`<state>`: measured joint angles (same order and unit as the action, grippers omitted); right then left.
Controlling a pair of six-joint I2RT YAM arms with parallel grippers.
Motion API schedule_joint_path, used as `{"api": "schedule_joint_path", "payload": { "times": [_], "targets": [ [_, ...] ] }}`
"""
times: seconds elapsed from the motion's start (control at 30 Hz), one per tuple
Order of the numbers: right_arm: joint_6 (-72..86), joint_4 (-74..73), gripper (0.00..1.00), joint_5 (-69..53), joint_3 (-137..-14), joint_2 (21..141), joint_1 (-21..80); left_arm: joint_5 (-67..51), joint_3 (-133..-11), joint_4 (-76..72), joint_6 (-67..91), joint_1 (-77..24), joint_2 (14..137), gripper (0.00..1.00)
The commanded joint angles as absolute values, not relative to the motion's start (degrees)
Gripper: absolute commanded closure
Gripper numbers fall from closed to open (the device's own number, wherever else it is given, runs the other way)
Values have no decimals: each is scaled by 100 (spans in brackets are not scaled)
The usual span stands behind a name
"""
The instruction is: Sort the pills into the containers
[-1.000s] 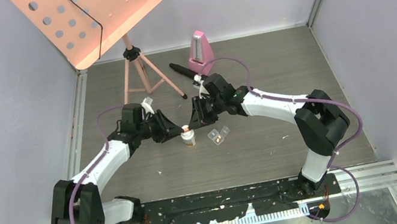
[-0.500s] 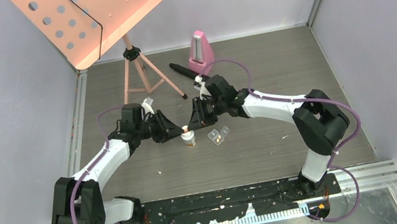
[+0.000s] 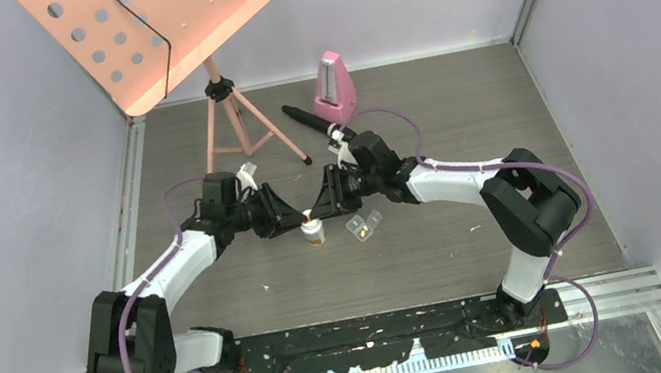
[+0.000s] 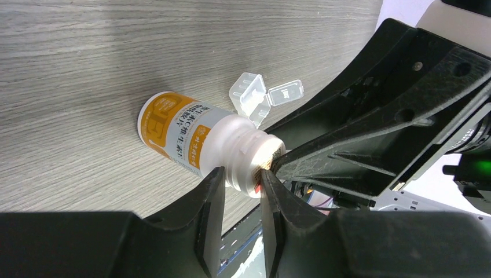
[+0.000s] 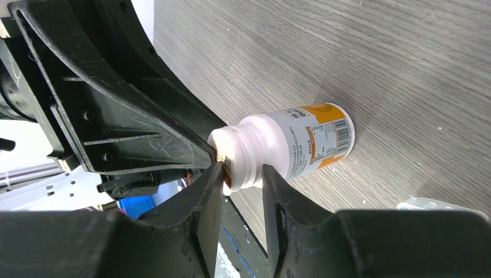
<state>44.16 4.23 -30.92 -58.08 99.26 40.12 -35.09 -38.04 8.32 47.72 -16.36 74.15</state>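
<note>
The small white-capped, orange-labelled bottle (image 3: 314, 232) stands on the table between both arms. It also shows in the left wrist view (image 4: 191, 136) and the right wrist view (image 5: 295, 142). My left gripper (image 3: 298, 218) (image 4: 242, 188) is closed on its cap end from the left. My right gripper (image 3: 321, 207) (image 5: 243, 185) is closed on the same cap end from the right. The clear two-compartment pill box (image 3: 364, 225) (image 4: 257, 97) lies just right of the bottle, lids open. A tiny orange-yellow speck (image 3: 365, 232) shows in it; other pills are hidden.
A pink music stand (image 3: 230, 127) stands at the back left. A pink metronome (image 3: 333, 88) and a black pen-like rod (image 3: 307, 117) lie behind the grippers. Grey walls close in on the left, back and right.
The right arm has shifted slightly forward and down towards the bottle. The bottle and left gripper have barely moved.
</note>
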Motion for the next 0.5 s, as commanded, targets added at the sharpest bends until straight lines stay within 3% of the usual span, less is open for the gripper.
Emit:
{"api": "schedule_joint_path", "payload": {
  "times": [0.0,0.3,0.47],
  "targets": [
    [4775,809,69,-3106,-5297,10161,4182,-3250,-3644,1145,4515,-1687,7572,72],
    [5168,1695,81,-3144,-4945,10328,4236,-3175,-3547,977,4588,-1717,7593,83],
    [5165,1786,93,-3092,-4917,10387,4258,-3054,-3533,967,4509,-1871,7688,96]
  ]
}}
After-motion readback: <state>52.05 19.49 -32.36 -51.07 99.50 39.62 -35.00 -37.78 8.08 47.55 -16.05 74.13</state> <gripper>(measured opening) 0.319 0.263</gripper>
